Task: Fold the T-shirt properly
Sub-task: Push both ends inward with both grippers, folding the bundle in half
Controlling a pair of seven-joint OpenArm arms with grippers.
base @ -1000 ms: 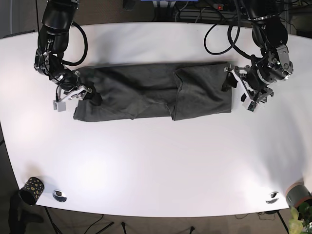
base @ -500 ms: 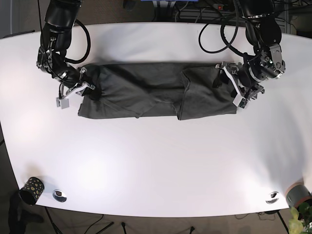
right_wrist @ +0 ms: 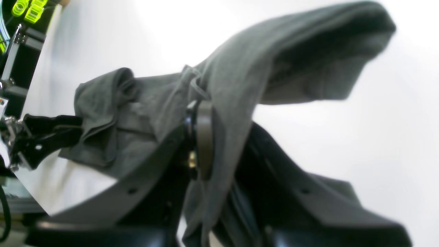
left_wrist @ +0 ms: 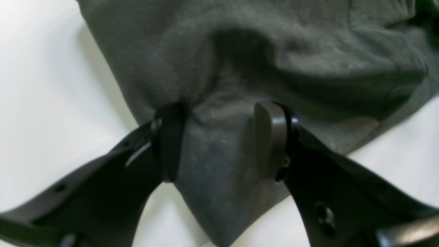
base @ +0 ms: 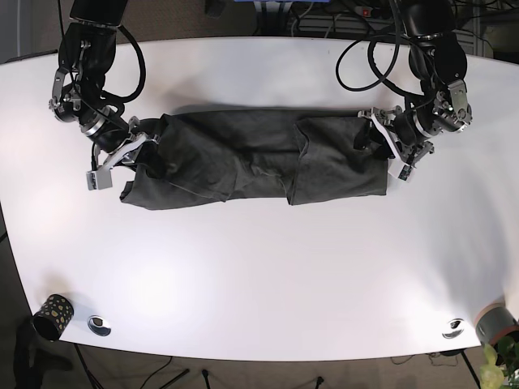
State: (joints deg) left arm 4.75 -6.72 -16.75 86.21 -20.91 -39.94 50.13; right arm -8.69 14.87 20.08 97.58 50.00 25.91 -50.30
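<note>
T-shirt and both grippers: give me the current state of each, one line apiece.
T-shirt: dark grey, folded into a long band across the white table, one end bunched.
Left gripper: jaws apart, straddling a fold of shirt cloth.
Right gripper: jaws shut on the shirt, cloth lifted and draped over it.

My right pincer (right_wrist: 219,144) is partly covered by the T-shirt (right_wrist: 240,68), so one finger stays partly hidden. Both wrist views are soft with blur. My left pincer (left_wrist: 219,140) is cut off by the bottom edge. From above, my left pincer's tips show on top of the cloth.
</note>
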